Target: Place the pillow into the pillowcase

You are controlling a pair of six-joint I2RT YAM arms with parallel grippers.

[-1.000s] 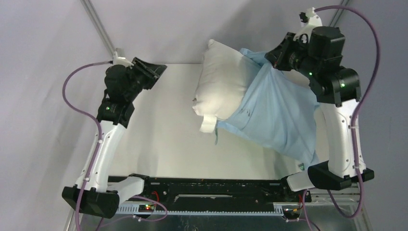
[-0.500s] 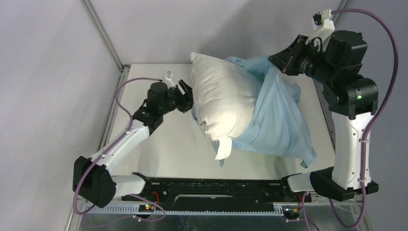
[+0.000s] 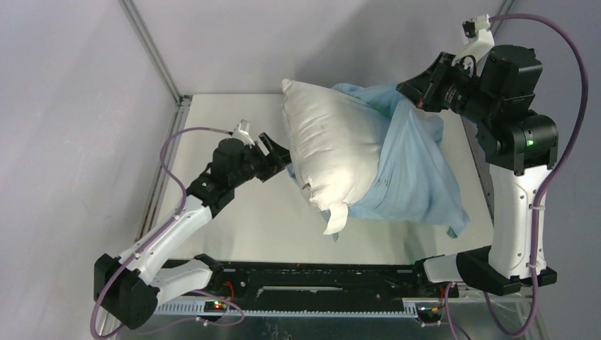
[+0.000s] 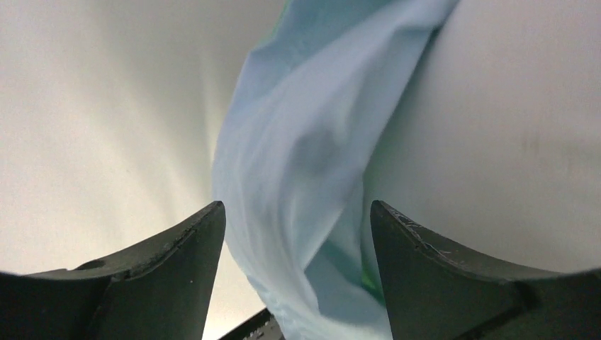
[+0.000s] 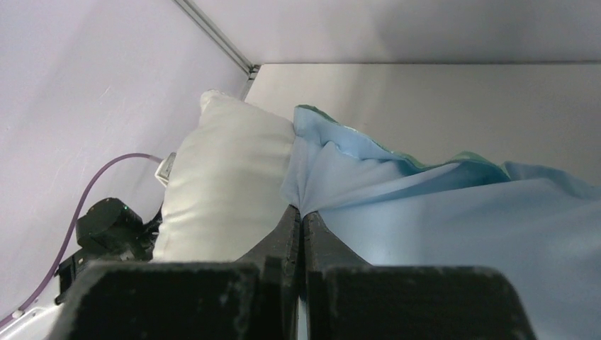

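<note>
1. Left gripper (image 4: 294,212): the 2 fingers (image 4: 177,248) are spread wide and nothing is clamped. A hanging fold of the pillowcase (image 4: 298,156) is seen in the gap between them, nearer the finger on the right of the wrist view; contact cannot be told.
2. Right gripper (image 5: 302,212): the 2 fingers are pressed together, and an edge of the pillowcase is pinched at their tips and held up off the table (image 3: 234,212).
3. Pillow (image 3: 329,152): cream and plump, partly sheathed in the pillowcase. Its bare end is found just beyond the left fingertips, and its covered end lies below the right fingertips. 1 white tag (image 3: 334,218) hangs from its near edge.
4. Pillowcase: light blue and wrinkled. A greenish inner rim is shown just past the right fingertips.
</note>
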